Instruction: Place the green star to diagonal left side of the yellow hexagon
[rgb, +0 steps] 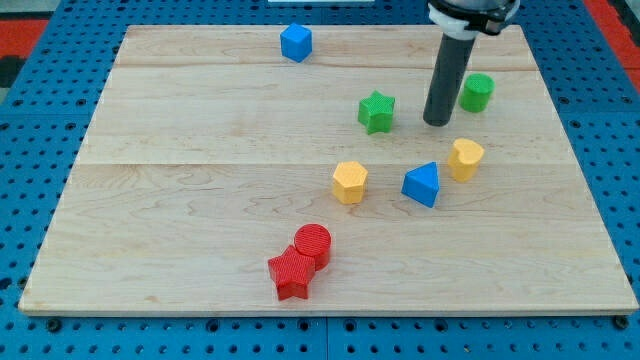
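The step in hand looks like the approach: my tip (437, 122) stands on the bench (180, 200) just to the view's right of the green star (376, 111), apart from it, with the green cylinder (477, 92) close on its other side. The end effector is a plain rod with nothing to open or shut, and it holds nothing. The star lies above and slightly to the right of the yellow hexagon (350, 182), so I judge the task not yet done. The next move probably calls for pushing the star toward the view's left, until it sits up and to the left of the hexagon. The rod stands nearly upright, coming down from the view's top. The blue triangle (422, 185) lies below my tip, well clear.
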